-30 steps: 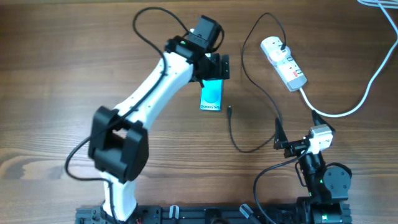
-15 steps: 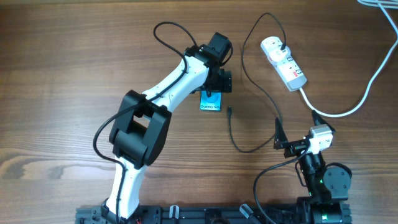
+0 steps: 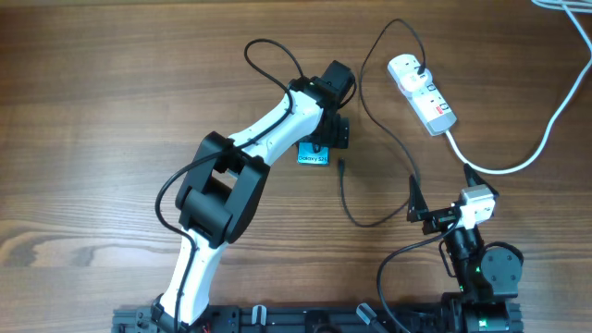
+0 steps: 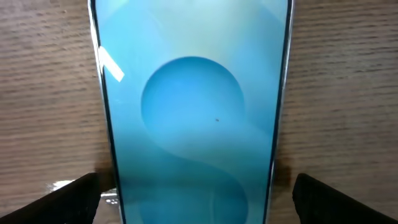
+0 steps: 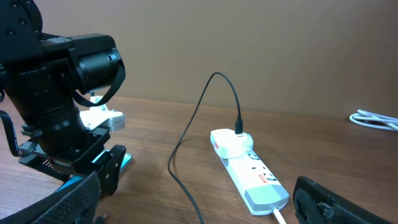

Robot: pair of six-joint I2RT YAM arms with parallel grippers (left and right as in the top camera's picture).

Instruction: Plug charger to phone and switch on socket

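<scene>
The left arm [image 3: 268, 129] is reaching across the table [image 3: 92, 92] to the phone [image 3: 313, 158]. The left gripper [image 3: 326, 135] is hanging right over the phone with its jaws wide open, and it is holding nothing. From above, the gripper is hiding most of the phone. Only the end with the small white letters is peeking out.

In the left wrist view the blue screen is filling the middle half of the picture, and the phone's top and bottom ends are getting cut off. Only the dark fingertips [image 4: 74, 199] are showing, one at each side of the phone. I cannot tell if they are touching it.

Just right of the phone, the charger [image 3: 341, 167] tip is lying on the table, apart from the phone. Its thin black cable is looping away to the right. It is getting hard to follow where it is passing the right gripper [image 3: 412, 203].

The right gripper is sitting well right of the phone, jaws wide open, holding nothing.

Further right of the phone, the socket [image 3: 423, 92] is lying at a slant with the charger plugged into it. Its red marks are too small to read. Its white cord [image 3: 546, 139] is running off the picture's edge.
</scene>
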